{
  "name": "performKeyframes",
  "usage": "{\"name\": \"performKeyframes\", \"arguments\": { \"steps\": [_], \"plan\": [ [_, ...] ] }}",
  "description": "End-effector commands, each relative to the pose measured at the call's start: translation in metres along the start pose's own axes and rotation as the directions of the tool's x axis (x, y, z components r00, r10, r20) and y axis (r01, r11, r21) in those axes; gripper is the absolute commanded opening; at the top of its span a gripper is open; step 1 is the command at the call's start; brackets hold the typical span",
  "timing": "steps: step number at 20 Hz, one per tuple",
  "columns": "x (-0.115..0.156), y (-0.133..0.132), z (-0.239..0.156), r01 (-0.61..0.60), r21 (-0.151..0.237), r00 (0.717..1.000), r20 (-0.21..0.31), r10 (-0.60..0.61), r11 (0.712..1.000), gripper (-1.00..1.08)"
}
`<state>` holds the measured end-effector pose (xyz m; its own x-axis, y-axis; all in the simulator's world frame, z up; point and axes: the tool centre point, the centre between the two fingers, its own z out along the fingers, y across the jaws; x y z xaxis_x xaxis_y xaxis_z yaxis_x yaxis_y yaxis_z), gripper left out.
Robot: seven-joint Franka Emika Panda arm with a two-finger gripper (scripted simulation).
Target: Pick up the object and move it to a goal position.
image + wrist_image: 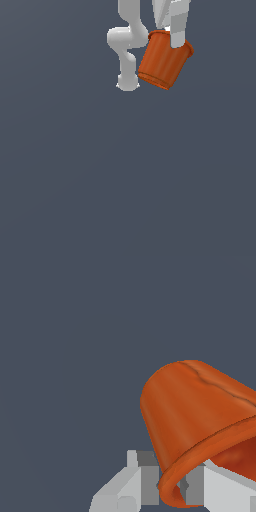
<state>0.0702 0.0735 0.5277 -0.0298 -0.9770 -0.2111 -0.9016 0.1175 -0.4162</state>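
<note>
Gripping the cup's rim wall, the pincer (171, 37) is holding the orange-red cup (164, 62) tilted and aloft near the exterior view's top, with one finger (220, 491) reaching inside its mouth. Pickup is looking finished; carrying it to the goal is remaining, though no goal marker is showing.

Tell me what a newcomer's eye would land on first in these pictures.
The orange-red cup grabs attention first: it hangs tilted near the top of the exterior view, the only colour against the plain dark grey ground. Next come the pale grey fingers, one lying over the cup's side. In the wrist view the cup looms large, rim toward the camera, with one finger outside the rim and another inside it.
</note>
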Motion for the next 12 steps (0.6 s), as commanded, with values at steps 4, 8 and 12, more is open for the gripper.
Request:
{"name": "performKeyframes", "arguments": {
  "steps": [4,8,12],
  "plan": [
    [-0.0099,-0.0040,-0.0143,-0.013,0.028,1.000,-0.018,0.013,1.000,-1.00],
    [-0.0122,-0.0047,-0.0169,-0.015,0.033,1.000,-0.023,0.015,0.999,-1.00],
    [-0.0110,-0.0043,-0.0148,-0.013,0.028,1.000,-0.021,0.013,1.000,-1.00]
  ]
}}
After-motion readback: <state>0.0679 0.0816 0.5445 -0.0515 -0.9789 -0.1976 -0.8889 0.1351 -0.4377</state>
